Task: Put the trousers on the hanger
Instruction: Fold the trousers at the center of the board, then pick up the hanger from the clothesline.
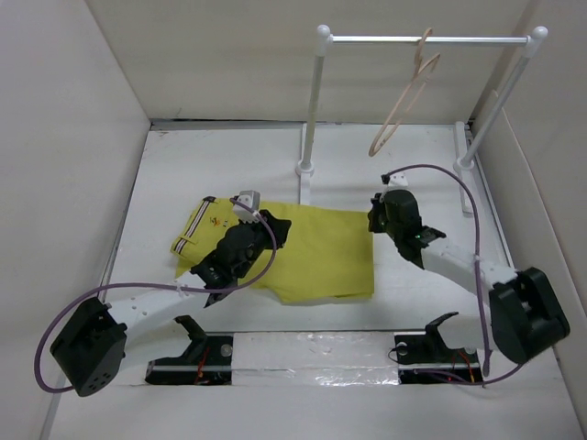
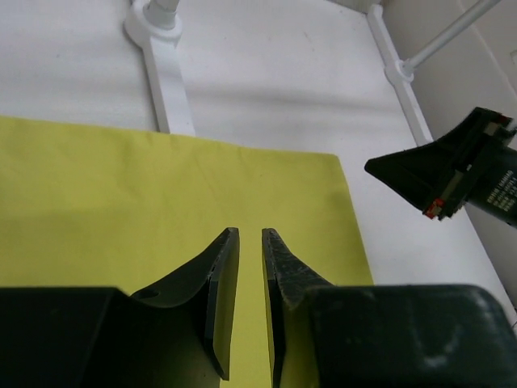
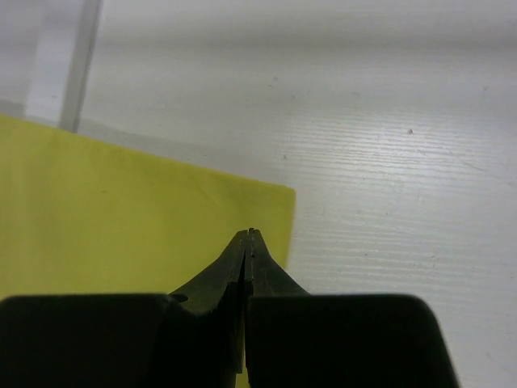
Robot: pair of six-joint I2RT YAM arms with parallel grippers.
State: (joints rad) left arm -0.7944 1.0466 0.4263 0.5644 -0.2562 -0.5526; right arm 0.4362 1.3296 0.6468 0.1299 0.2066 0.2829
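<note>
- From above, the yellow-green trousers point(image 1: 312, 257) lie folded flat on the white table point(image 1: 431, 174), with the stripy waistband at the left end.
- The thin, pale wooden hanger point(image 1: 404, 96) hangs by its curved hook on the white rail stand point(image 1: 422, 39), well apart from the trousers.
- The left gripper point(image 1: 271, 229) is over the middle of the cloth. The right gripper point(image 1: 376, 218) is at its right edge.
- I think the job is at its start: get hold of the hanger. Nothing is lifted yet.
- Next, the right gripper needs to go up to the hanger and take hold of it.
- On the left wrist camera, the left gripper point(image 2: 249, 242) has its two dark, curved fingers a tiny bit apart, with nothing between them.
- The cloth below looks smooth and flat.
- The right gripper point(image 2: 380, 168) pokes in from the right, just past the cloth's corner.
- On the right wrist camera, the right gripper point(image 3: 249, 236) has its fingers pressed tight together.
- Its tip sits over the trousers' point(image 3: 121, 210) right corner, and I see no cloth between the fingers.
- The table looks hard, with fine lines.
</note>
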